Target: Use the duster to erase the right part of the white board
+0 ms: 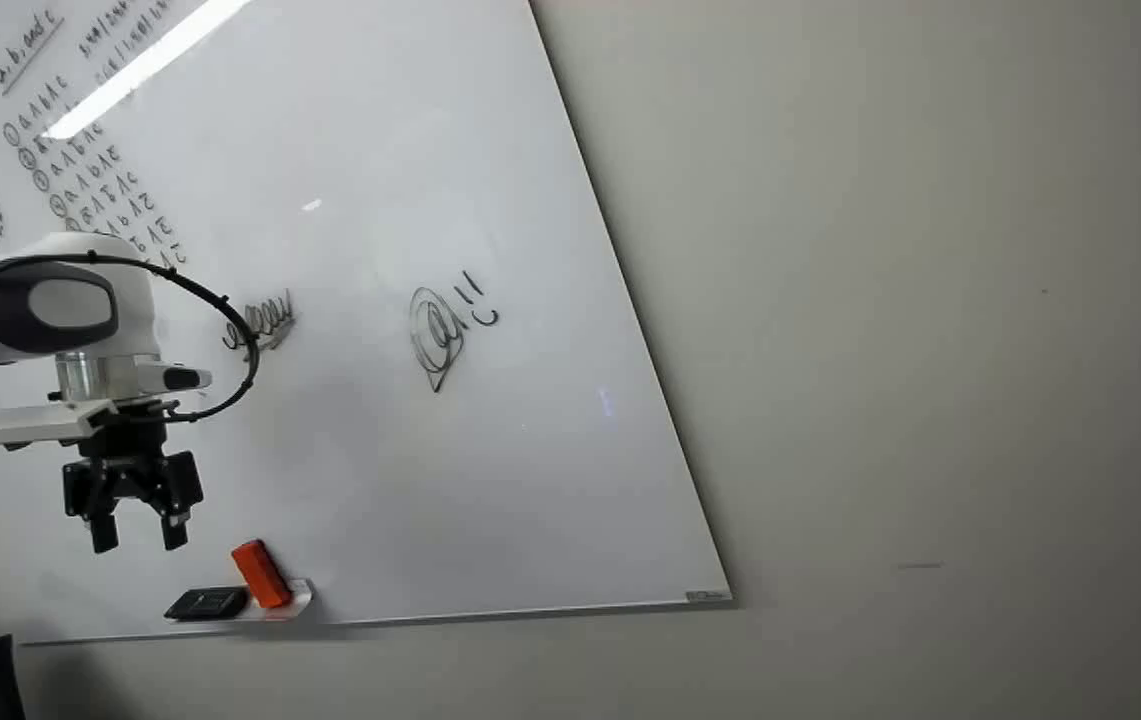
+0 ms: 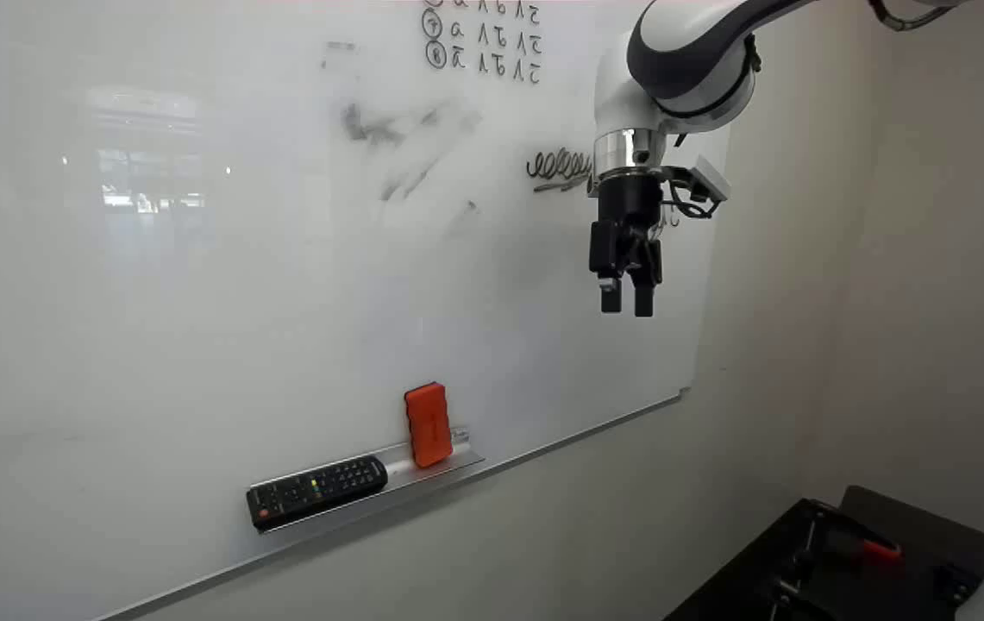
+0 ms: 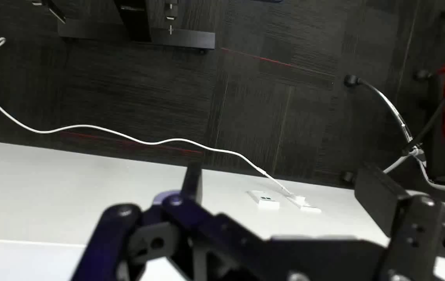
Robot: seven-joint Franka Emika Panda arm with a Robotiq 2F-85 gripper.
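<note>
Jaws stand well parted, released, pointing down in both exterior views; they hang in front of the board (image 1: 380, 470), apart from the duster (image 2: 429, 424). In the wrist view the pads (image 3: 376, 203) are wide of each other.

Largest is the wall (image 1: 890, 300), grey-beige, taking up the right side in an exterior view. On it is the board, white and glossy. Dark floor (image 3: 148, 86) stretches across much of the wrist view. The arm (image 1: 120, 310) reaches in from the left in an exterior view and is nearer than the board, hiding some of it. On the floor a white cord (image 3: 148, 143) winds from left to right.

A black handwritten list (image 1: 95, 180) stands on the board's left in an exterior view. The pale tray (image 2: 463, 452) sits at the board's lower edge. Well right of the list is a round doodle (image 1: 437, 335). On the tray's left lies the remote (image 2: 319, 492), black, its keys showing. Left of the doodle runs a row of loops (image 1: 275, 312) with a dark smear under it.

Smallest of these, the orange-red duster stands on end at the tray's right, just beside the remote, its top tilted left in both exterior views. Whether its back touches the board I cannot tell.
</note>
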